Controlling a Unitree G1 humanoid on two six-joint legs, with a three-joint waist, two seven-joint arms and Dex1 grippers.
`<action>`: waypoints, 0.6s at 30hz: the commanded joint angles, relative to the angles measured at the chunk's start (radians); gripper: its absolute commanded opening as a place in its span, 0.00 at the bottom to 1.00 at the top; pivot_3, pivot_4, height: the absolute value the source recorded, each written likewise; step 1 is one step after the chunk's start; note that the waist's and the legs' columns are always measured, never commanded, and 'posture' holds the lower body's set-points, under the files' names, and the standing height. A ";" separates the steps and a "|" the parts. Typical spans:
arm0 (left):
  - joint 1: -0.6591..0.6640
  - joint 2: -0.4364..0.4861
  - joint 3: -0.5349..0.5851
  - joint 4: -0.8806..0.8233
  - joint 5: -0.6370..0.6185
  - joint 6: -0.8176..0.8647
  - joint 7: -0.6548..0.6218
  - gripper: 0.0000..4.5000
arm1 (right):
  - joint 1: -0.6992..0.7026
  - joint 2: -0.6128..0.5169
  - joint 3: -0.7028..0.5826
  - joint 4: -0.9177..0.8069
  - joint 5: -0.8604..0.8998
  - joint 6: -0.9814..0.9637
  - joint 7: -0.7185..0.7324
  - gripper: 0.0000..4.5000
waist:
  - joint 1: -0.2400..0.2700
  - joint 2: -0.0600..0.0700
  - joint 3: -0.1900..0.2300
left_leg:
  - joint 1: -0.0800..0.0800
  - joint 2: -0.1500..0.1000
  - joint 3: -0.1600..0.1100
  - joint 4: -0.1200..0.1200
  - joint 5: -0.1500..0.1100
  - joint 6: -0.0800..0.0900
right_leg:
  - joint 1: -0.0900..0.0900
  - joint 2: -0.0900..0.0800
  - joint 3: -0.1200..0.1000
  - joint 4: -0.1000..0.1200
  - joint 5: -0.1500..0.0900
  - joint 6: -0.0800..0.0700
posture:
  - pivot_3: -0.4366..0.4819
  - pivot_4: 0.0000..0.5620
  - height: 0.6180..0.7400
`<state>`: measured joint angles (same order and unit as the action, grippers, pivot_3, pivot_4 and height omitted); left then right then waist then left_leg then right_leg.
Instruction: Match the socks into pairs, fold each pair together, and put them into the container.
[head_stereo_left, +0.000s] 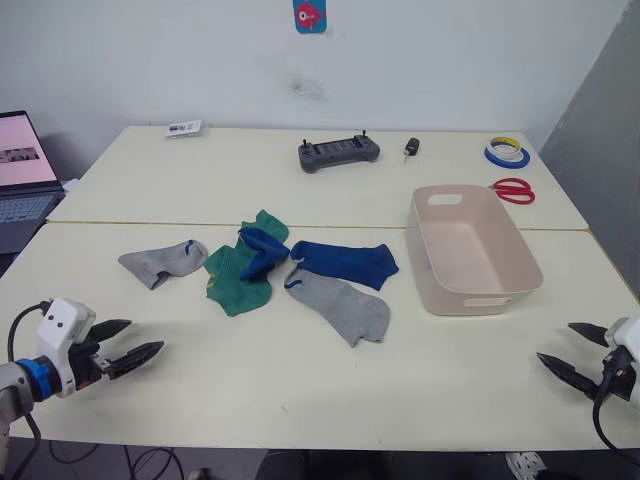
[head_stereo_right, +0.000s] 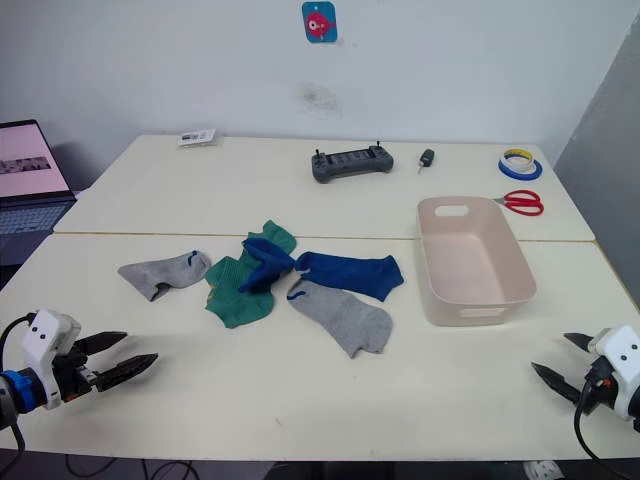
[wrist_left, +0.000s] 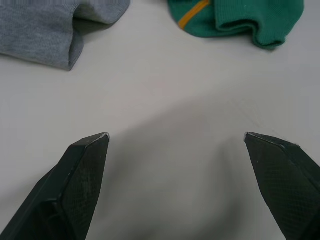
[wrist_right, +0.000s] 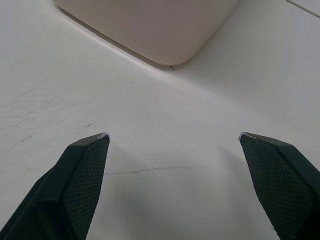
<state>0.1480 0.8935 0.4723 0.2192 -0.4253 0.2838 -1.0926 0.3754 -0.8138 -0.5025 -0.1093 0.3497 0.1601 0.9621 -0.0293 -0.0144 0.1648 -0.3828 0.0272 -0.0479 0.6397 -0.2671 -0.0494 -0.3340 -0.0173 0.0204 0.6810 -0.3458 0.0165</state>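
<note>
On the pale table (head_stereo_left: 300, 400), seen from the head camera, the socks (head_stereo_left: 265, 262) lie loose in a heap at the middle, one grey sock (head_stereo_left: 160, 262) off to its left, and the container (head_stereo_left: 470, 250) stands just right of them, while the left gripper (head_stereo_left: 130, 350) and right gripper (head_stereo_left: 570, 350) hover near the front corners, both spread and holding nothing, well apart from the heap. In the left wrist view the parted fingers (wrist_left: 75, 185) point toward the grey sock and a green sock (wrist_left: 235, 17), touching neither. In the right wrist view the parted fingers (wrist_right: 75, 180) face the tub's near corner over bare tabletop.
</note>
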 joint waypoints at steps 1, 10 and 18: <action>-0.003 0.003 0.004 -0.066 -0.032 0.034 -0.011 1.00 | 0.013 -0.024 -0.029 -0.126 0.041 0.028 0.020 0.99 | 0.000 0.000 0.000 | 0.000 0.000 0.000 0.000 0.000 0.000 | 0.000 0.000 0.000 0.000 0.000 0.000 | 0.48 0.27 1.00; -0.017 -0.013 -0.014 -0.139 -0.060 0.078 -0.008 1.00 | -0.117 -0.062 0.096 -0.418 0.132 0.204 -0.006 0.99 | -0.002 0.000 0.000 | 0.000 0.001 0.000 0.000 0.000 0.000 | 0.000 0.000 0.000 0.000 0.000 0.000 | 0.48 0.27 1.00; -0.034 -0.041 -0.026 -0.254 -0.086 0.088 0.005 1.00 | -0.373 -0.046 0.316 -0.487 0.109 0.288 -0.063 0.99 | 0.001 -0.002 0.001 | -0.001 0.000 -0.001 0.001 0.000 0.000 | 0.000 0.000 -0.001 0.000 0.000 0.000 | 0.48 0.27 1.00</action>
<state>0.1326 0.8493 0.4347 0.0132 -0.4894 0.3723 -1.0957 0.0329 -0.8606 -0.2212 -0.5665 0.4635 0.4304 0.9182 -0.0279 -0.0160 0.1661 -0.3843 0.0274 -0.0496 0.6403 -0.2670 -0.0495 -0.3346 -0.0169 0.0194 0.6807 -0.3458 0.0165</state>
